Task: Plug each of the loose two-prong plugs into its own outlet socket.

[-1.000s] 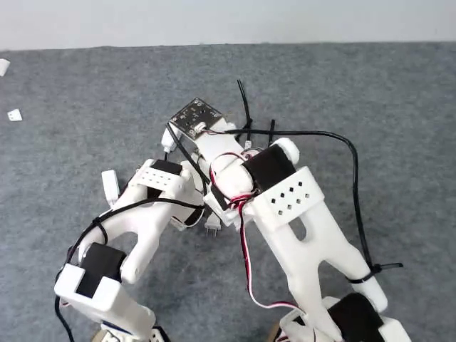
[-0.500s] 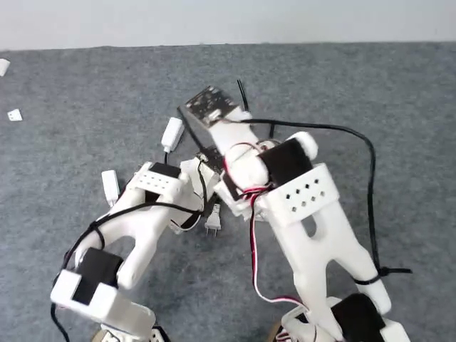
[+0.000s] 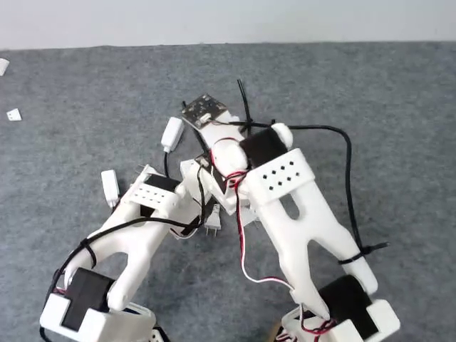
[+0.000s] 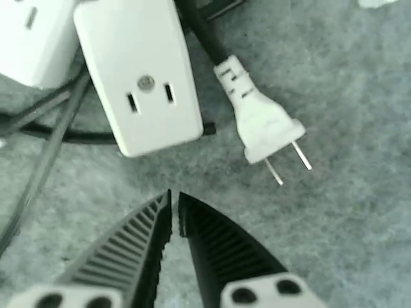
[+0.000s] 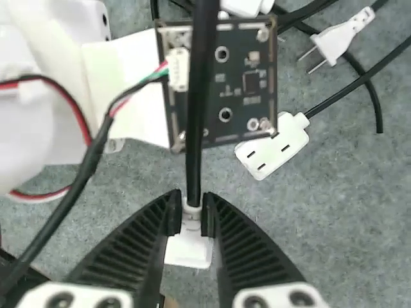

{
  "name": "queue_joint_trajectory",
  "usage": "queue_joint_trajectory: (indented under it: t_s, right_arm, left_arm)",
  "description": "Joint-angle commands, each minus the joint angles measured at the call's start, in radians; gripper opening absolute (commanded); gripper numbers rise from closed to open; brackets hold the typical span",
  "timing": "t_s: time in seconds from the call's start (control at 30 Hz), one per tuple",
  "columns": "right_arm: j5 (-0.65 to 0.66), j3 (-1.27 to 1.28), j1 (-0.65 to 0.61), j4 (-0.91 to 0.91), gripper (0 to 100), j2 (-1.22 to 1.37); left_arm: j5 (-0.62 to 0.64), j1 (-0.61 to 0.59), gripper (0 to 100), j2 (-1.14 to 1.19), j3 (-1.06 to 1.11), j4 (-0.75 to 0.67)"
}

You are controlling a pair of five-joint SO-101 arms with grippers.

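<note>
Both arms have shifted in the high view since half a second ago. The arm at the picture's left has tilted toward the near edge, its gripper staying over the same spot. The arm carrying the circuit board (image 3: 203,108) at its wrist has swung a little leftward. The loose plug (image 3: 212,222) between them has stayed put on the grey surface (image 3: 370,92), and so have the first socket block (image 3: 172,133) beside the board and the second socket block (image 3: 110,187) farther left.

In the left wrist view, the left gripper (image 4: 174,196) hangs over the surface with its jaws almost together and nothing between them. Just beyond its tips lies a white outlet block (image 4: 144,77), slotted face up. A two-prong plug (image 4: 263,125) lies flat just beside the block, not touching it, with its bare prongs pointing away from it. Its dark cord (image 4: 202,32) runs past the block's corner. Another outlet block (image 4: 29,38) sits at the far side of the first.

In the right wrist view, the right gripper (image 5: 189,196) is clamped on a held plug (image 5: 186,250). That plug's black cord (image 5: 200,96) runs straight out from between the jaws and across the other arm's circuit board. Beyond the board a small socket block (image 5: 273,151) lies face up on the surface. A spare plug (image 5: 335,40) lies well apart from it, prongs free.
</note>
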Motion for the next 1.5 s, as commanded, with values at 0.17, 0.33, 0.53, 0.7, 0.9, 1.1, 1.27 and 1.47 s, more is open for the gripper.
queue_joint_trajectory:
  t_s: [0.17,0.33,0.53,0.7,0.9,1.1,1.27,1.47]
  right_arm:
    - [-0.031,0.071,0.042,-0.153,0.8,0.01]
    - [-0.058,0.091,0.058,-0.196,0.8,0.008]
    - [-0.169,0.117,0.128,-0.243,0.8,0.01]
    - [-0.336,0.272,0.249,-0.449,0.8,-0.001]
    - [-0.468,0.404,0.303,-0.588,0.8,-0.065]
    - [-0.453,0.497,0.298,-0.656,0.8,-0.209]
    - [-0.336,0.496,0.282,-0.656,0.8,-0.274]
    - [-0.233,0.486,0.209,-0.618,0.8,-0.309]
  left_arm:
    - [-0.054,0.04,1,-0.117,0.071,-0.041]
    - [-0.075,0.066,1,-0.239,0.177,-0.107]
    - [0.046,0.061,1,-0.278,0.216,-0.193]
    - [0.304,0.025,1,-0.29,0.249,-0.331]
    - [0.384,-0.015,1,-0.371,0.323,-0.474]
    - [0.384,-0.008,1,-0.512,0.438,-0.546]
    - [0.388,-0.008,1,-0.532,0.443,-0.525]
    - [0.384,-0.078,1,-0.307,0.193,-0.324]
